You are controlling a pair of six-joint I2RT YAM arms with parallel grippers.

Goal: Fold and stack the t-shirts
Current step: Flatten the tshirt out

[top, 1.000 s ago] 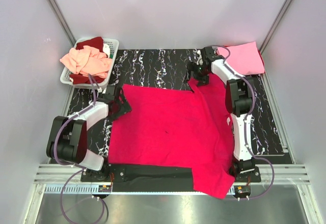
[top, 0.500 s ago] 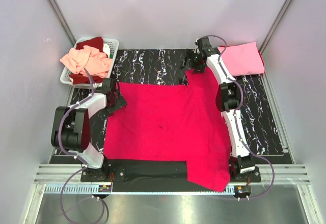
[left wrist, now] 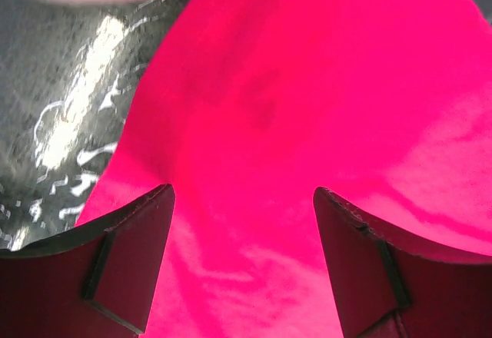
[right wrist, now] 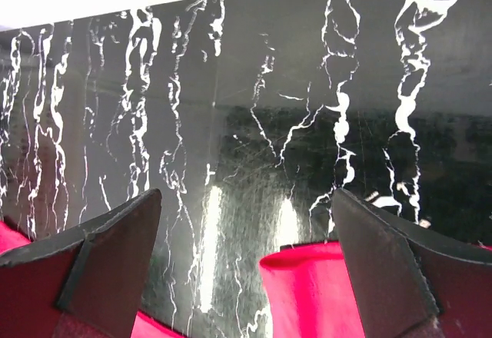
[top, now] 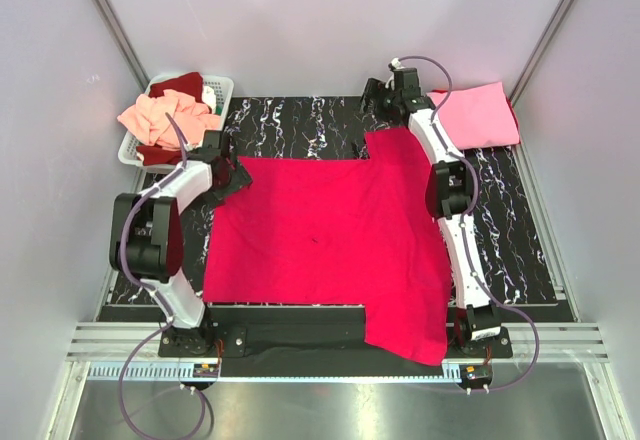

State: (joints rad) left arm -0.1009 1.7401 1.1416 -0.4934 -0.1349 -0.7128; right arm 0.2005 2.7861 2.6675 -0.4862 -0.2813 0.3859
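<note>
A bright crimson-red t-shirt (top: 320, 240) lies spread flat on the black marbled mat (top: 300, 125), its near right part hanging over the mat's front edge. My left gripper (top: 228, 172) hovers open over the shirt's far left corner. In the left wrist view red cloth (left wrist: 307, 84) fills the gap between the fingers (left wrist: 123, 261) of that gripper (left wrist: 242, 200). My right gripper (top: 383, 98) stands open just beyond the shirt's far sleeve. In the right wrist view bare mat (right wrist: 254, 123) shows between that gripper's (right wrist: 246, 200) jaws, with the sleeve edge (right wrist: 307, 292) below. A folded light pink t-shirt (top: 482, 113) lies far right.
A white slotted basket (top: 226, 92) stands at the far left, holding a crumpled peach t-shirt (top: 165, 118) and a dark maroon one (top: 178, 84). Grey walls close in on three sides. A metal rail runs along the near edge.
Both arms reached farther back and the crimson shirt's far edge slid with them, flattening out. The right gripper opened wider and moved off the sleeve to the mat beyond it.
</note>
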